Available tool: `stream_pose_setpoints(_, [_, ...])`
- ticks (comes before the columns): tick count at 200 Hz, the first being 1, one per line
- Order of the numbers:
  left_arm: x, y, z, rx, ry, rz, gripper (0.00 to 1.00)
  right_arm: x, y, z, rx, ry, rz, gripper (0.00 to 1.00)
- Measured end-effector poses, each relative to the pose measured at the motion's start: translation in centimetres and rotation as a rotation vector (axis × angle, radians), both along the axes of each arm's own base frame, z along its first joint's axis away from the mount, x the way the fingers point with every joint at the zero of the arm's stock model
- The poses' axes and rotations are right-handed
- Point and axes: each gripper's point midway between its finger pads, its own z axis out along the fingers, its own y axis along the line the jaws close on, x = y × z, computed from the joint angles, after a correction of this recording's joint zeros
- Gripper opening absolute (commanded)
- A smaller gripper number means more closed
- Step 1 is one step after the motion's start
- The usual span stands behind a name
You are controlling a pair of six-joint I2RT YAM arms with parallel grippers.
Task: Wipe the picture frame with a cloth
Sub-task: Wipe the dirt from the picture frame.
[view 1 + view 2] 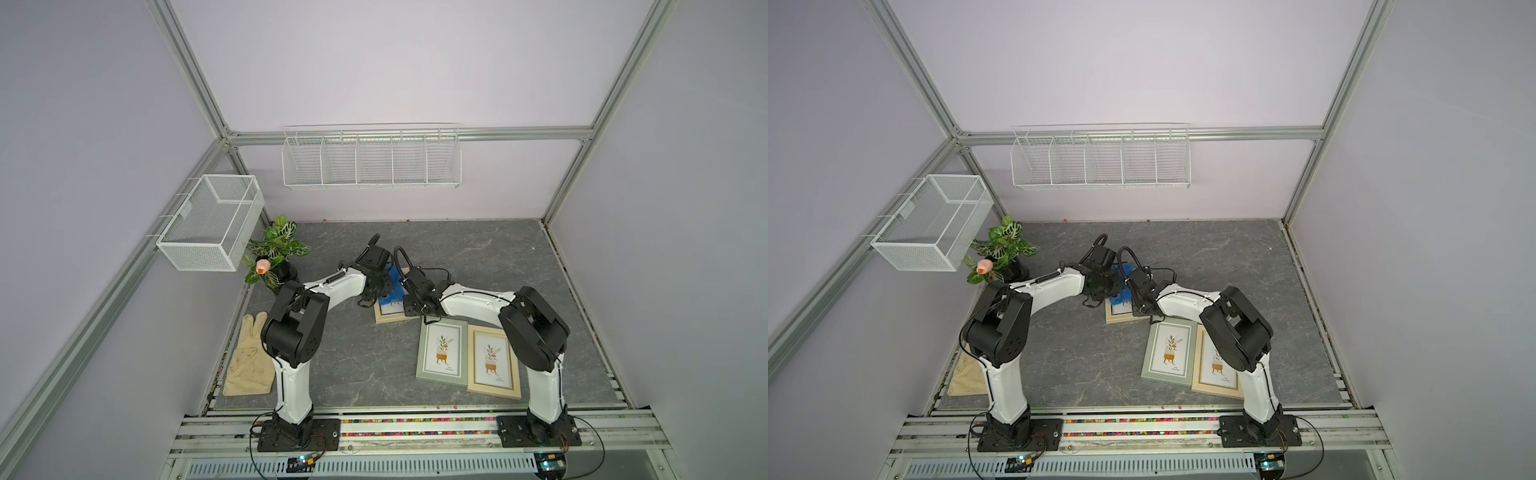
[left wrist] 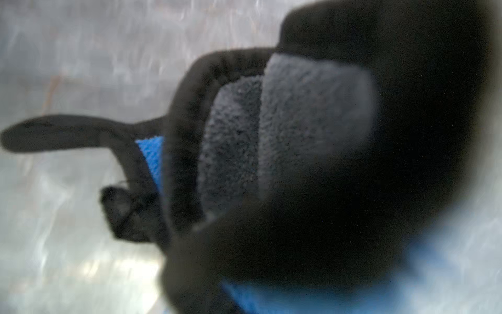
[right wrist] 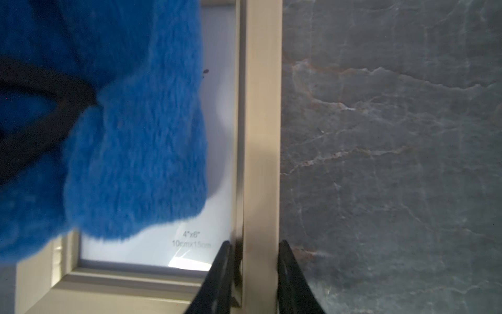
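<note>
The picture frame [image 1: 388, 316] lies flat on the counter [image 1: 478, 257], just beyond the far side of the grey-green frame [image 1: 442, 353]. The right end effector [image 3: 255, 261] is closed across one beige side rail, a jaw against each edge. The cloth [image 3: 130, 136] sits bunched on the glass, farther again from the grey-green frame, pinched in the nearly closed left end effector [image 1: 376, 291]. The picture frame looks light and stiff, so it would likely skate on the smooth counter unless pinned. The rail is the sound hold, since the glass is slick and fragile. The cloth is soft and limp, and any gathered fold should give a grip.
</note>
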Motion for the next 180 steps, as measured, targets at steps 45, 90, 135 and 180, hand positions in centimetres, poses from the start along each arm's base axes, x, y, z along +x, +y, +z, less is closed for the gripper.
stream_pose_setpoints(45, [-3.1,-0.9,-0.2,-0.029,0.007,-0.013,0.00,0.0,0.0,0.0,-0.001,0.000,0.003,0.06])
stream_pose_setpoints(90, [-2.0,-0.1,0.0,-0.072,0.020,0.017,0.00,0.0,0.0,0.0,-0.001,0.000,0.003,0.07])
stream_pose_setpoints(135, [-1.2,-3.5,-0.3,-0.117,0.027,-0.014,0.00,0.0,-0.2,0.0,-0.004,0.000,-0.004,0.07])
stream_pose_setpoints(180, [1.3,-4.0,-0.1,-0.143,0.019,-0.005,0.00,0.2,-0.5,0.0,-0.006,-0.001,-0.012,0.07])
